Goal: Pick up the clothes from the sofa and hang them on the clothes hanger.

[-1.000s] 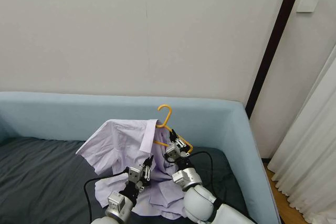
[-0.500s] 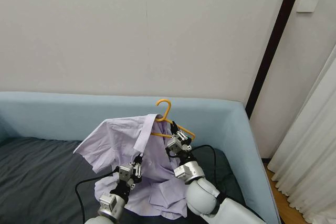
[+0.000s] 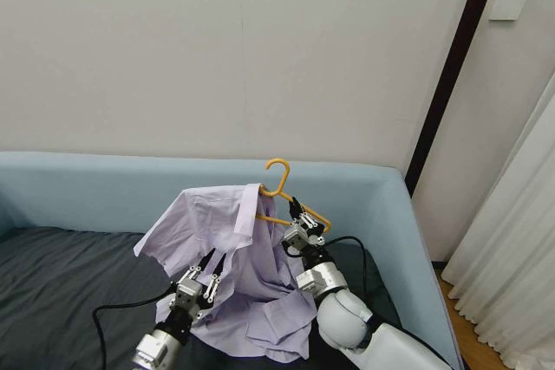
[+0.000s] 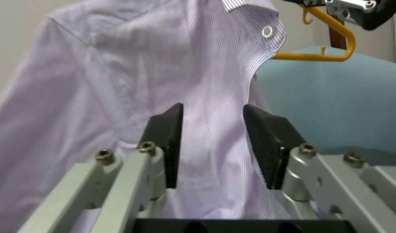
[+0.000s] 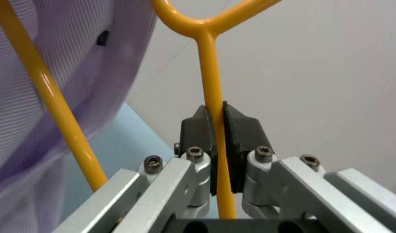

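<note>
Right gripper (image 5: pixel 215 121) is clamped tight on the yellow hanger (image 5: pixel 211 73), pinching its bar and holding it up over the sofa (image 3: pixel 78 188), near the back right corner. The lilac shirt (image 3: pixel 212 223) drapes off the hanger, hem pooling on the seat. Left gripper (image 4: pixel 213 126) sits at the shirt's front, jaws partly open, gripping nothing.

The hanging shirt (image 3: pixel 227 236) blocks the left gripper (image 3: pixel 211 262) straight ahead; free room lies to its left, over the sofa seat (image 3: pixel 61 283).
</note>
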Tool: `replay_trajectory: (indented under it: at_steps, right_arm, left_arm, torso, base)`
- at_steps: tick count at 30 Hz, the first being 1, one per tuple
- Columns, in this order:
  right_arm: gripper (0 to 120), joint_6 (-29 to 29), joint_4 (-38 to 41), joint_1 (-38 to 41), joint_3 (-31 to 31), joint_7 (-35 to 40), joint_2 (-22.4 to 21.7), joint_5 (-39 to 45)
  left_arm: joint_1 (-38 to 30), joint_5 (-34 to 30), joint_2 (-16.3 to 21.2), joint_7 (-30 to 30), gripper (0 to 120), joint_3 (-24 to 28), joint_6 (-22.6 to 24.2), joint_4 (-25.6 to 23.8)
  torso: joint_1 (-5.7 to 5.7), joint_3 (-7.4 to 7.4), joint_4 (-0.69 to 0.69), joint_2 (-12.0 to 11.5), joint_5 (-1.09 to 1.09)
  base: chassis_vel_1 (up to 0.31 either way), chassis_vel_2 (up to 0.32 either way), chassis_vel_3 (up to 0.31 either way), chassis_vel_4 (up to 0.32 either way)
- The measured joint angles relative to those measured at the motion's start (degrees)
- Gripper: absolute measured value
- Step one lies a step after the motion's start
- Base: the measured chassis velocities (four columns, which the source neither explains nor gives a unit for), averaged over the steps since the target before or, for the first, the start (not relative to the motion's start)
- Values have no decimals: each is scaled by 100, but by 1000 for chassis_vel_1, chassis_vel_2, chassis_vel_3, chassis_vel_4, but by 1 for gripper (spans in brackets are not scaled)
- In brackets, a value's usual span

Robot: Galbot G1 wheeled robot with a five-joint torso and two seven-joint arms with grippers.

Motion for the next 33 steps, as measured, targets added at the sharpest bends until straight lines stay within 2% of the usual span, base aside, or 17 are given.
replay_trajectory:
  at_steps: [4,5,7,9,10,12,13,14,15,16,21,22,23,26,28,31,33]
  right_arm:
    - [4,148,-34,-79,149,-39,-5,-301]
    - [4,148,-34,-79,149,-39,-5,-301]
    - [4,196,-61,-108,183,-47,13,-384]
    - [4,235,-94,-129,209,-51,33,-440]
    - [4,235,-94,-129,209,-51,33,-440]
    - [4,313,-157,-218,264,-55,106,-558]
    - [4,316,-160,-224,266,-55,109,-564]
    - [4,343,-178,-270,278,-58,136,-615]
    - [4,357,-190,-282,281,-61,148,-641]
    - [4,357,-190,-282,281,-61,148,-641]
    - [4,473,-290,-192,215,-95,208,-767]
    - [4,473,-290,-192,215,-95,208,-767]
    - [4,494,-310,-161,187,-98,211,-781]
    - [4,607,-465,76,-31,-108,290,-791]
    - [4,616,-475,97,-54,-110,301,-791]
    - [4,633,-528,206,-198,-123,402,-787]
    - [4,633,-532,214,-209,-123,414,-786]
  left_arm:
    - [124,-737,466,52,63,-495,190,-602]
    - [124,-737,466,52,63,-495,190,-602]
    - [-111,-1274,782,149,71,-703,452,-869]
    - [-363,-1671,1046,251,79,-756,604,-924]
    - [-363,-1671,1046,251,79,-756,604,-924]
    - [-1038,-2676,1775,550,90,-660,814,-691]
    - [-1072,-2732,1818,580,91,-648,822,-668]
    - [-1329,-3160,2151,850,97,-563,913,-465]
    - [-1418,-3273,2270,990,99,-536,934,-371]
    - [-1418,-3273,2270,990,99,-536,934,-371]
    - [-1944,-3594,2778,2476,100,-423,767,289]
    - [-1944,-3594,2778,2476,100,-423,767,289]
    - [-2052,-3667,2842,2748,100,-408,713,419]
    - [-2341,-3824,3080,3644,100,-392,474,978]
    - [-2419,-3830,3105,3752,100,-371,457,1073]
    - [-2853,-3892,3199,4318,100,-207,452,1648]
    - [-2942,-3905,3203,4432,100,-163,462,1747]
  torso:
    - [0,0,0,0,-1]
    - [0,0,0,0,-1]
    - [0,0,-1,0,0]
    - [0,0,-2,0,0]
    - [0,0,-2,0,0]
    - [0,0,-4,0,-1]
    - [0,0,-3,0,-1]
    - [0,1,-2,0,-1]
    - [0,0,-3,0,-1]
    - [0,0,-3,0,-1]
    - [0,0,0,0,-2]
    - [0,0,0,0,-2]
    - [0,0,-1,0,-2]
    - [1,1,-1,0,-3]
    - [0,0,1,0,-2]
    - [0,1,1,0,-1]
    - [0,1,0,0,-1]
  base:
    - [0,0,0,0]
    - [0,0,0,0]
    - [0,0,0,0]
    - [0,0,0,0]
    - [0,0,0,0]
    - [0,0,0,0]
    - [0,0,0,0]
    - [0,0,0,0]
    - [0,0,0,0]
    - [0,0,0,0]
    - [0,0,0,0]
    - [0,0,0,0]
    - [0,0,0,0]
    - [0,0,0,0]
    - [0,0,0,0]
    - [0,0,0,0]
    - [0,0,0,0]
